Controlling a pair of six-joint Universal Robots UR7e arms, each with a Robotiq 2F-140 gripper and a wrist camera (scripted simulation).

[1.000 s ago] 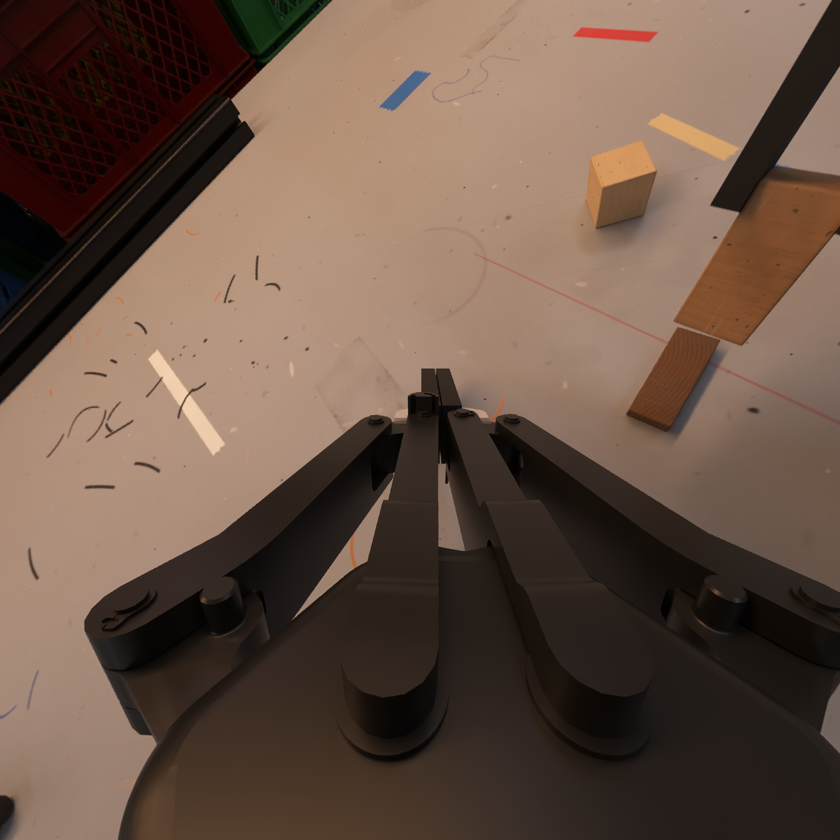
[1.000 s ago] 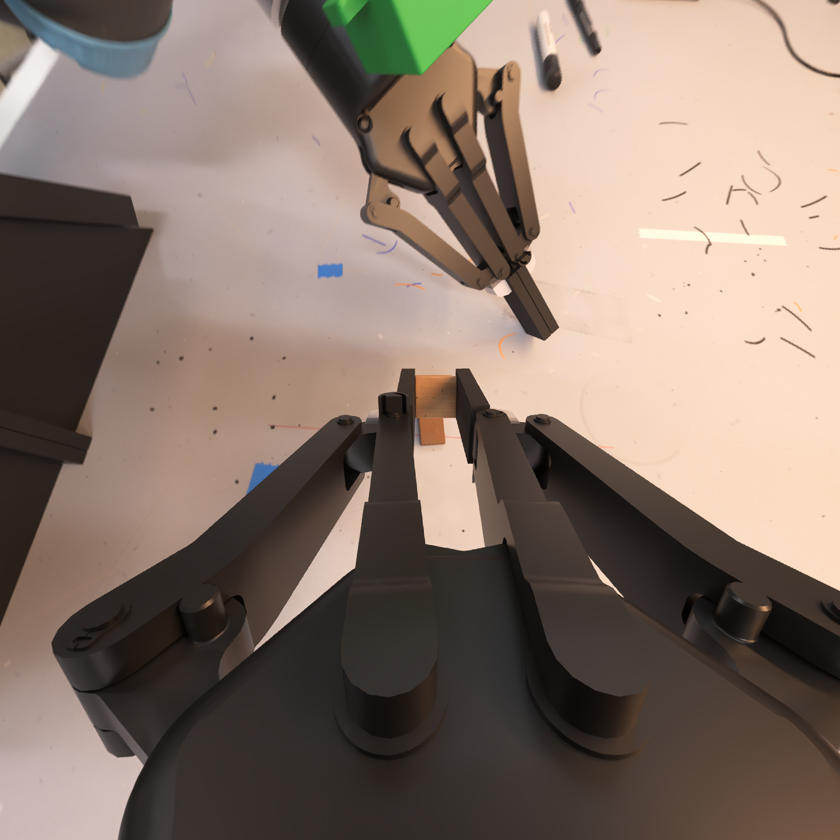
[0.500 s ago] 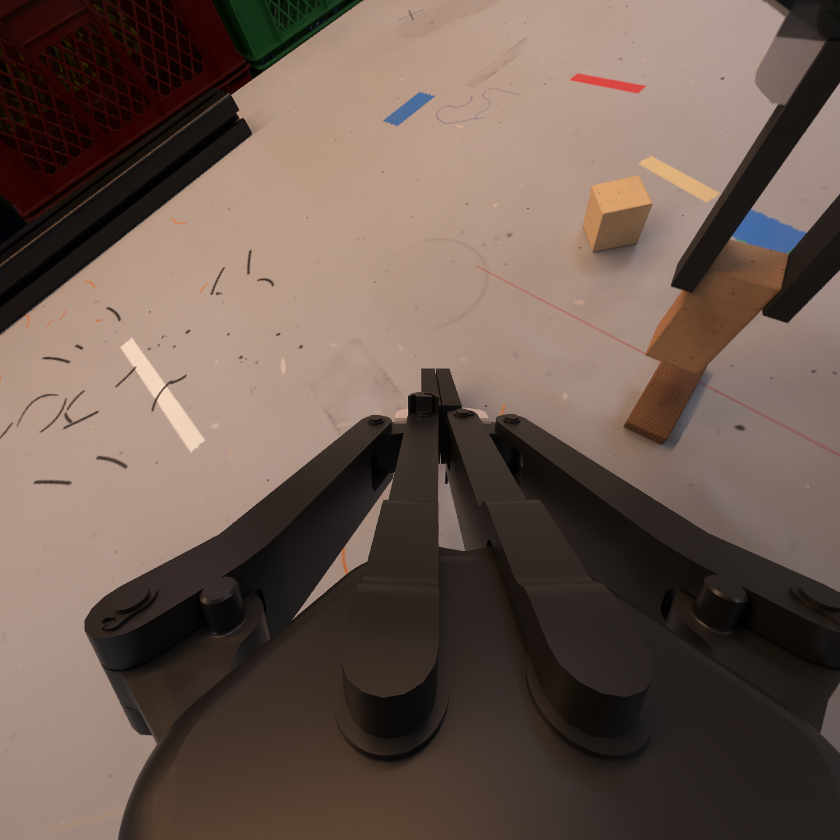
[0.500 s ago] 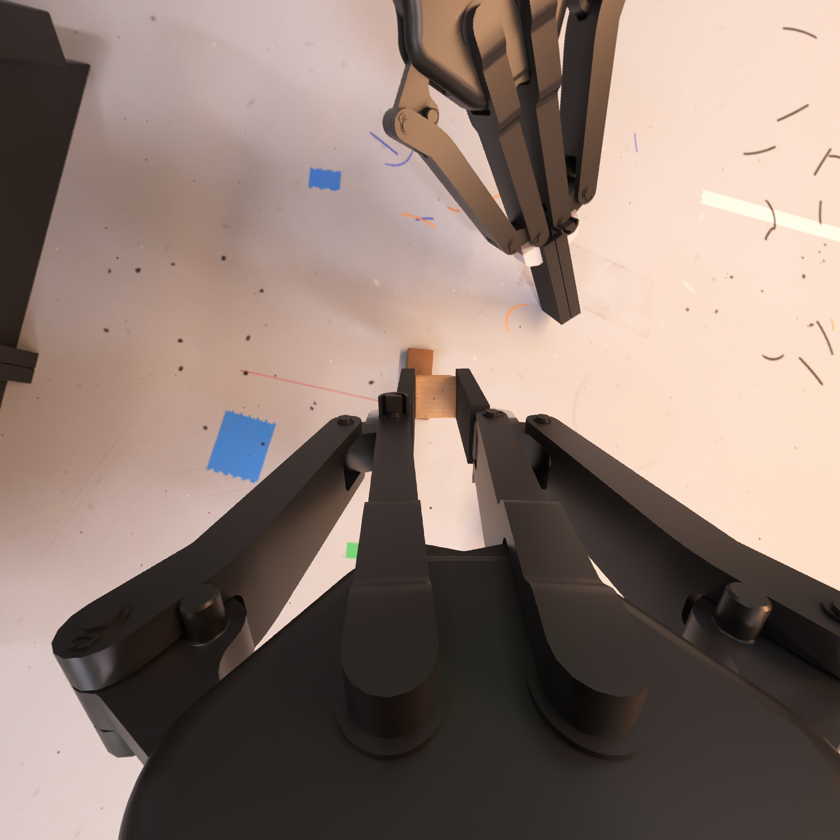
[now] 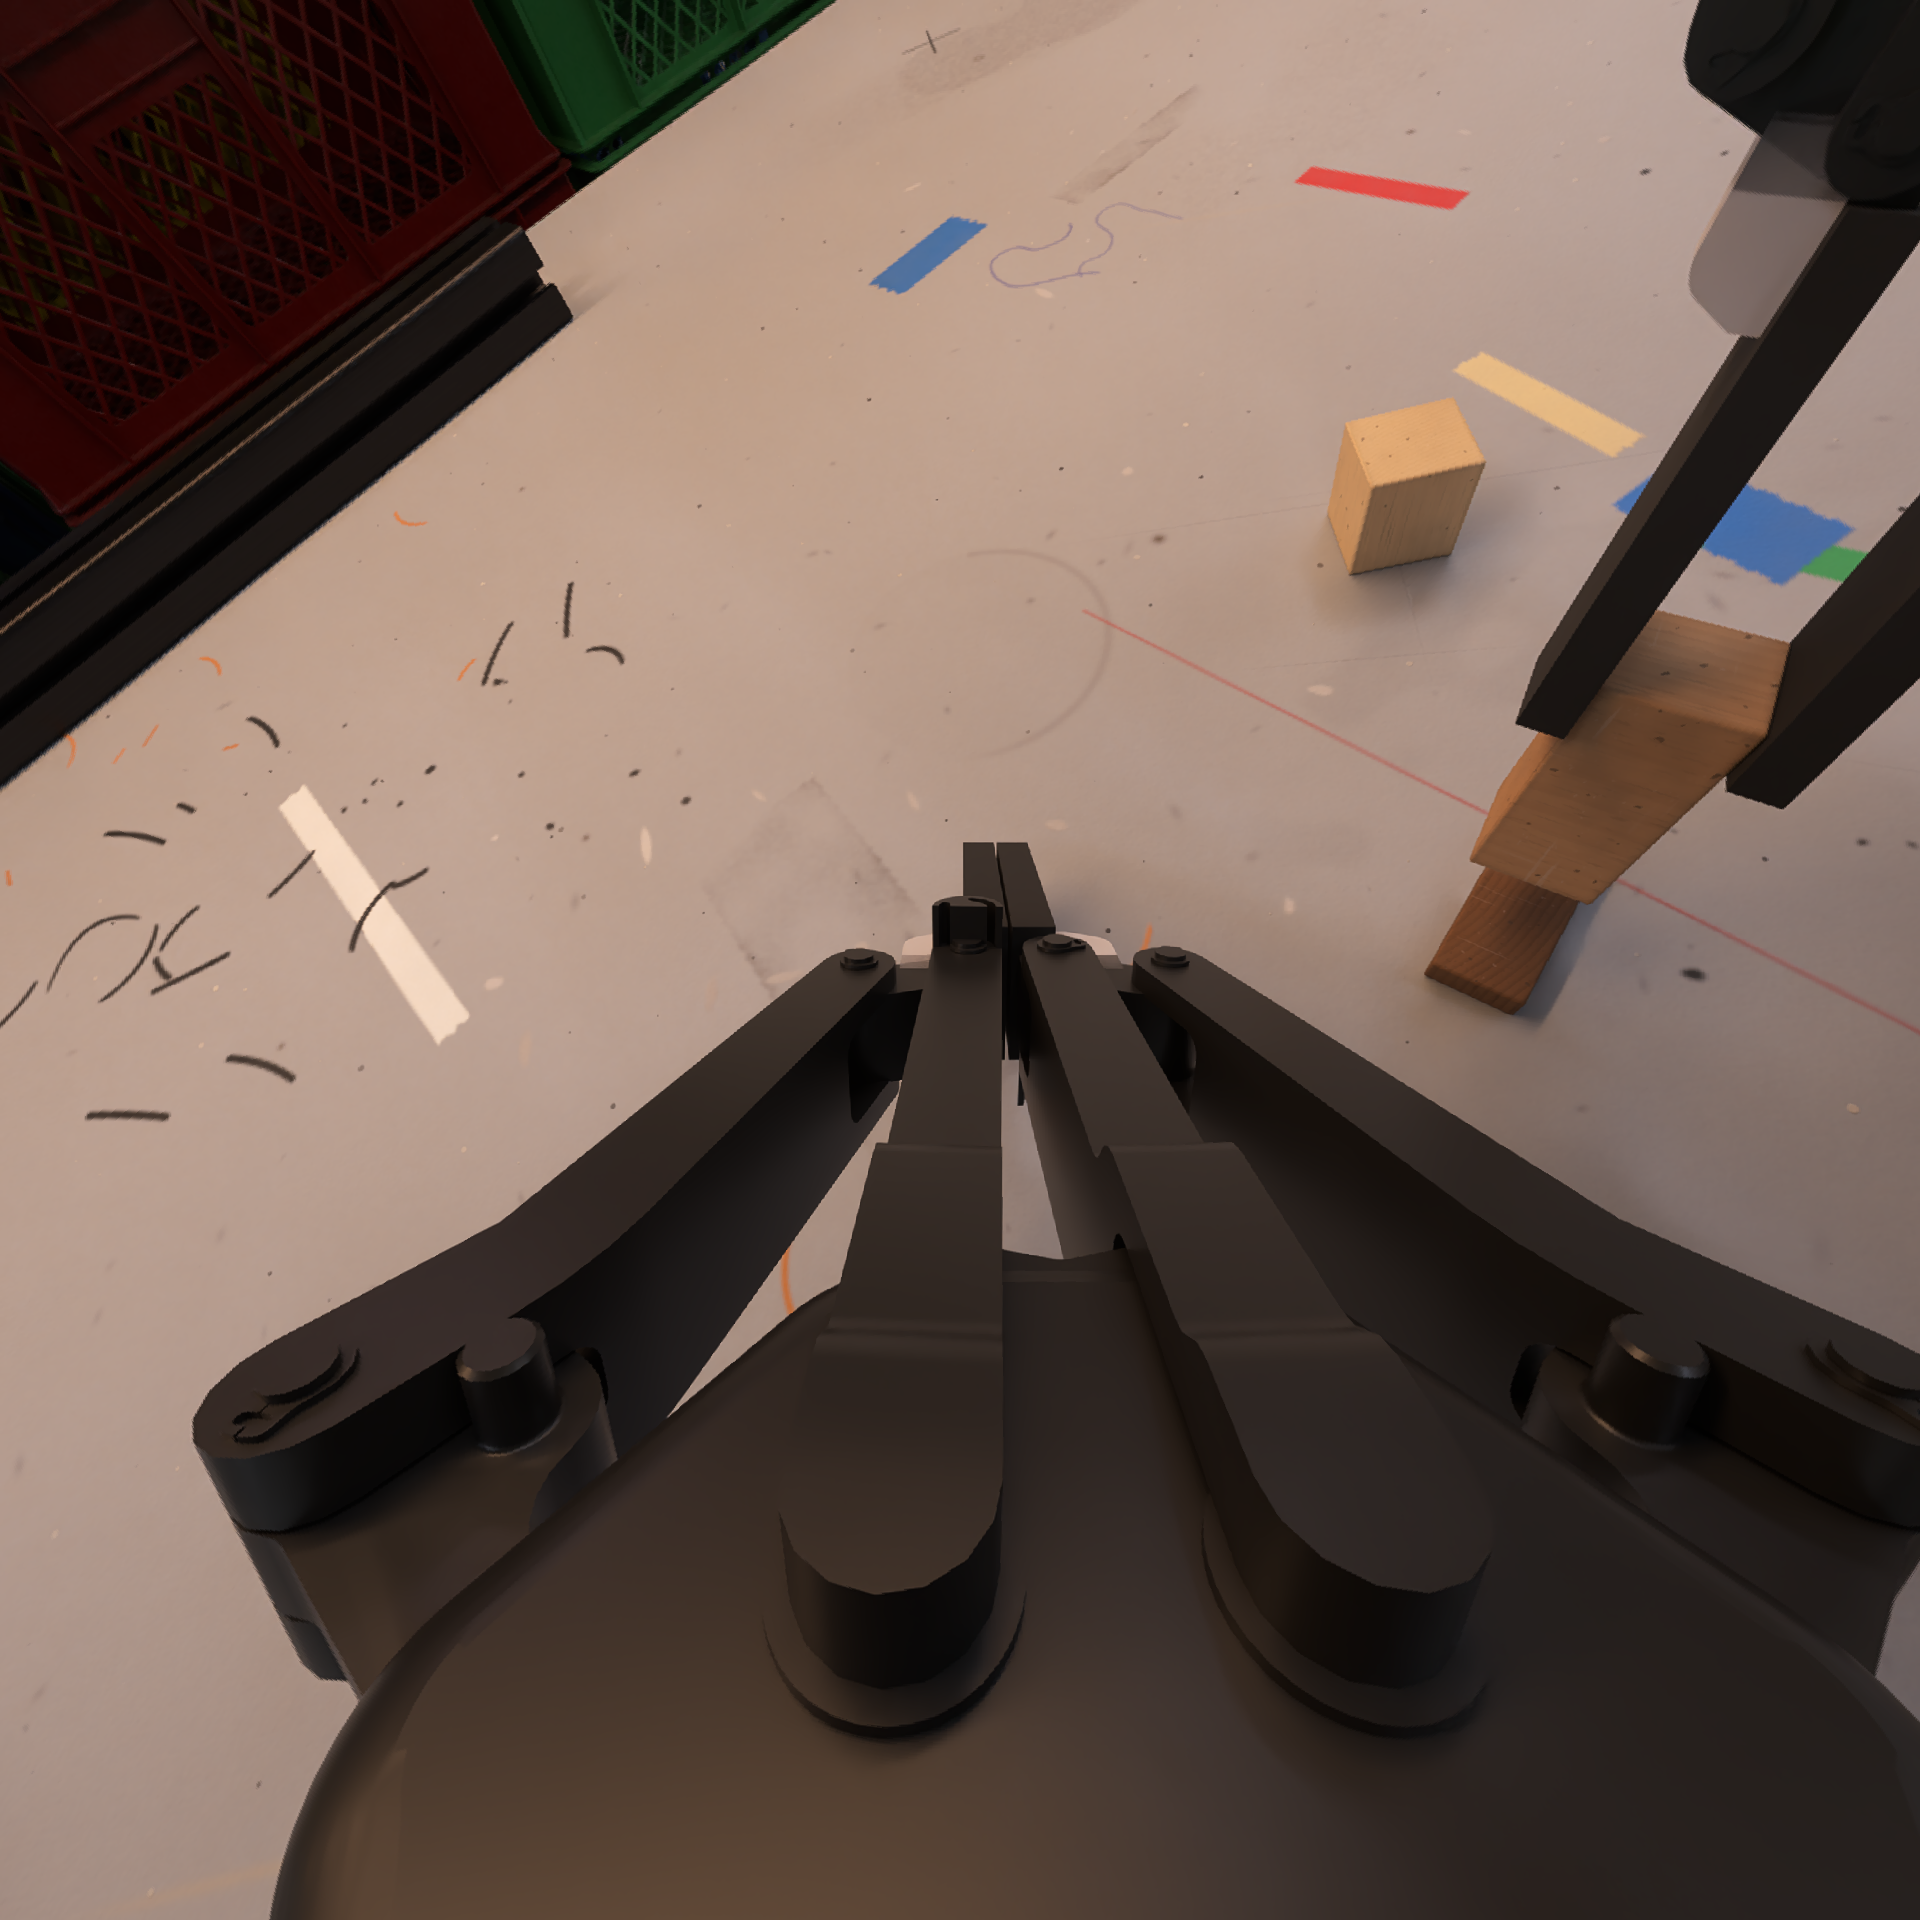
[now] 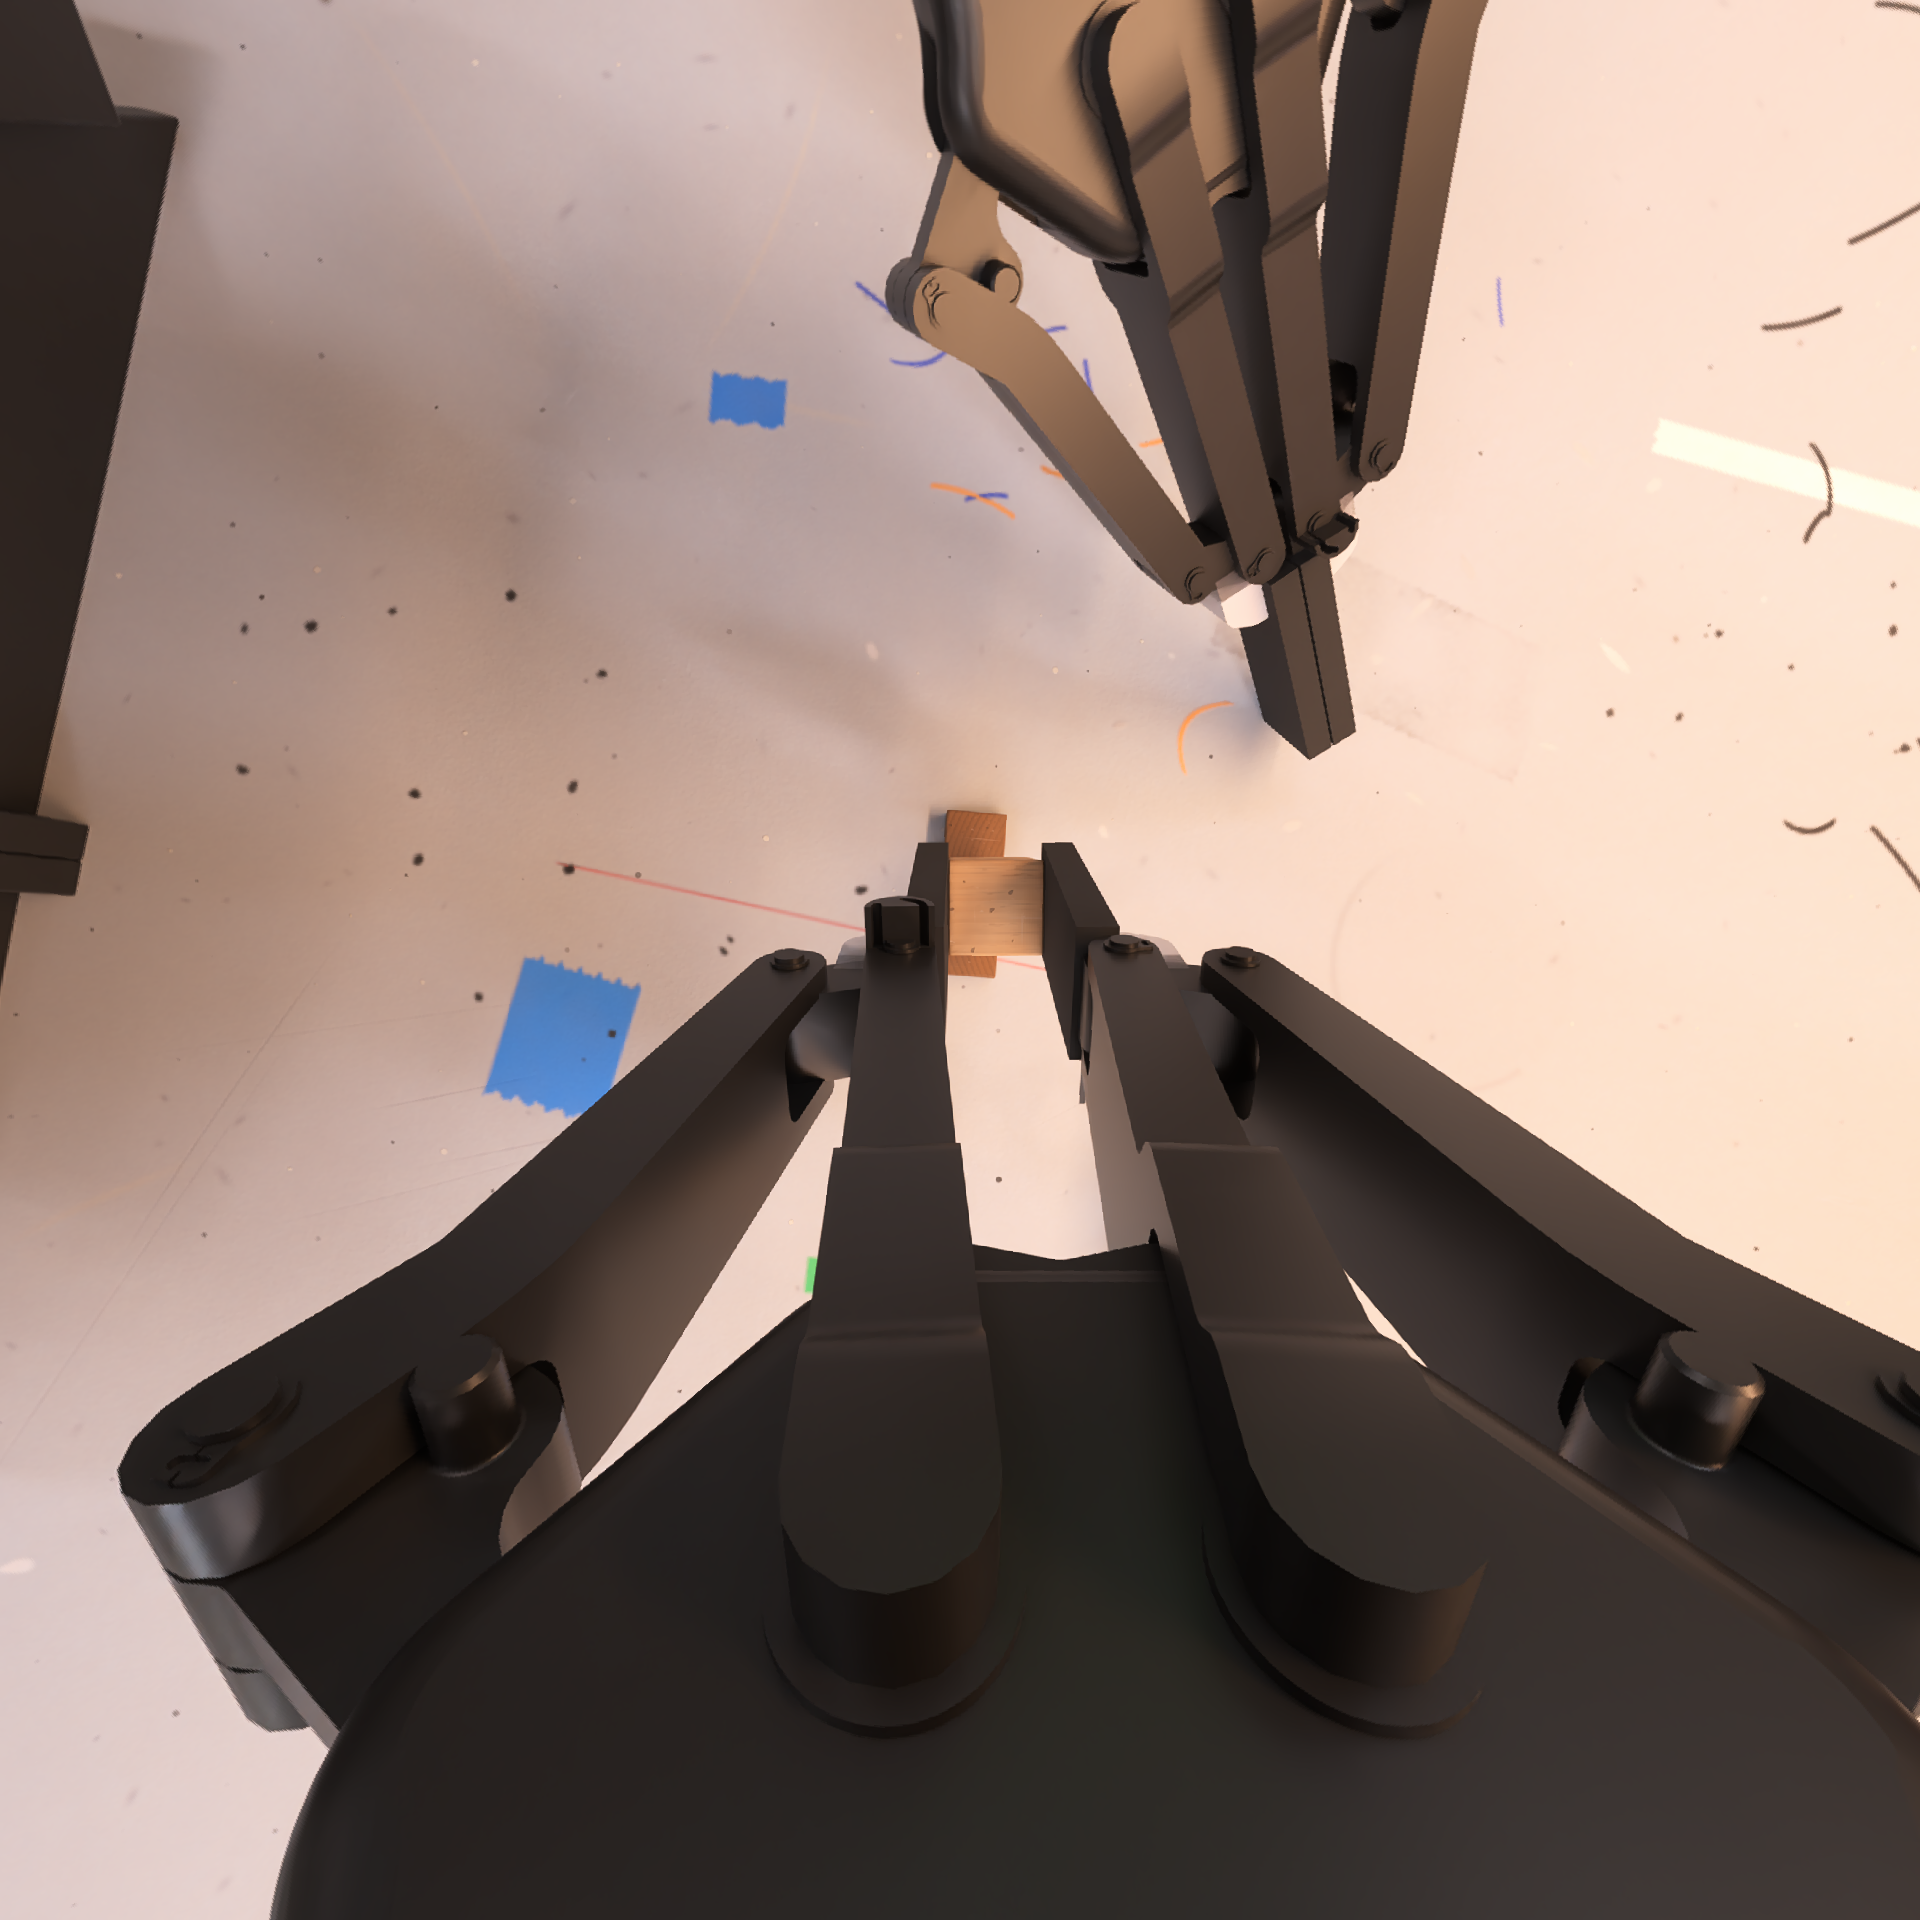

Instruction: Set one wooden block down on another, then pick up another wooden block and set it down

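My right gripper (image 6: 994, 896) is shut on a light wooden block (image 6: 994, 904) and holds it directly over a darker flat wooden block (image 6: 975, 831) that lies on the table. In the left wrist view the light block (image 5: 1631, 769) sits between the right gripper's fingers (image 5: 1662, 499), its lower end at or just above the dark block (image 5: 1496, 940); I cannot tell if they touch. A pale wooden cube (image 5: 1408, 483) stands alone farther back. My left gripper (image 5: 995, 883) is shut and empty, hovering over bare table left of the blocks; it also shows in the right wrist view (image 6: 1304, 686).
A red crate (image 5: 156, 208) and a green crate (image 5: 644, 62) stand at the back left behind a black rail (image 5: 270, 447). A dark box (image 6: 62, 416) edges the table in the right wrist view. Tape strips and pen marks lie flat on the table.
My right gripper has come down with the light block until it is right over the dark block. My left gripper stays shut and has drawn back slightly.
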